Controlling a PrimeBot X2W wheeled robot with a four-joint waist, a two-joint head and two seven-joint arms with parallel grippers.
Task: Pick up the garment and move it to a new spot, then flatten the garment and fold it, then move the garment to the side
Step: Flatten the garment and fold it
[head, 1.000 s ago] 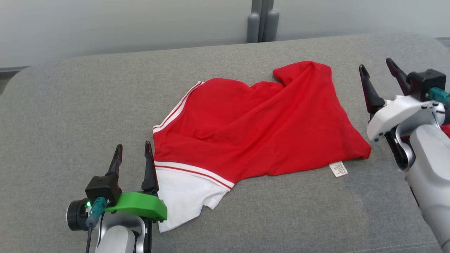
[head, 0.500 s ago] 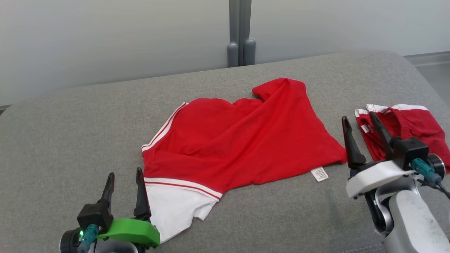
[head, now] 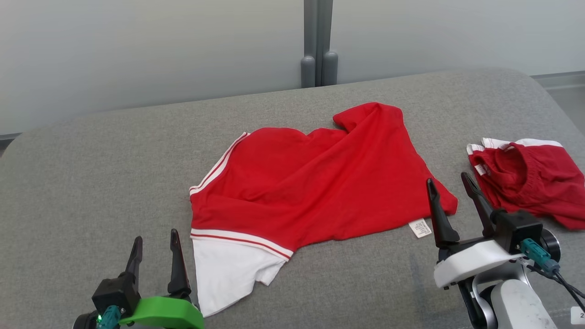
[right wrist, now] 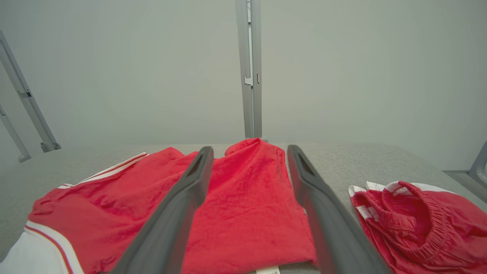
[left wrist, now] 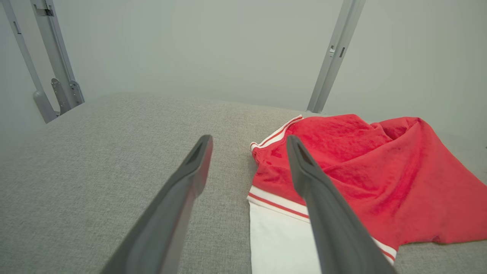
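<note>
Red knit garment with white striped trim and a white lower panel [head: 320,183] is lying rumpled near the middle of the grey fabric-covered tabletop [head: 91,173], touching neither pincer.

The left pincer [head: 155,235] is hovering just beside the white panel's near corner, its jaws standing moderately apart and gripping nothing. The right pincer [head: 447,178] is hovering at the garment's right corner, jaws likewise apart and empty, with the small white care label [head: 420,227] lying just beside it.

Risks noted:
- A second, crumpled red garment with an elastic waistband and white trim [head: 525,183] is lying near the right pincer. A closure drifting rightward could be seizing the wrong item.
- The cloth is lying in overlapping folds. A shallow pinch is likely taking one layer only, leaving the rest dragging and bunching during the lift.
- The corners are sitting at unequal heights across the tabletop, so an uneven lift could be twisting the fabric before flattening.

Count:
- red garments, two
- care labels, one
- pincers, two, each showing two dark fingers
</note>
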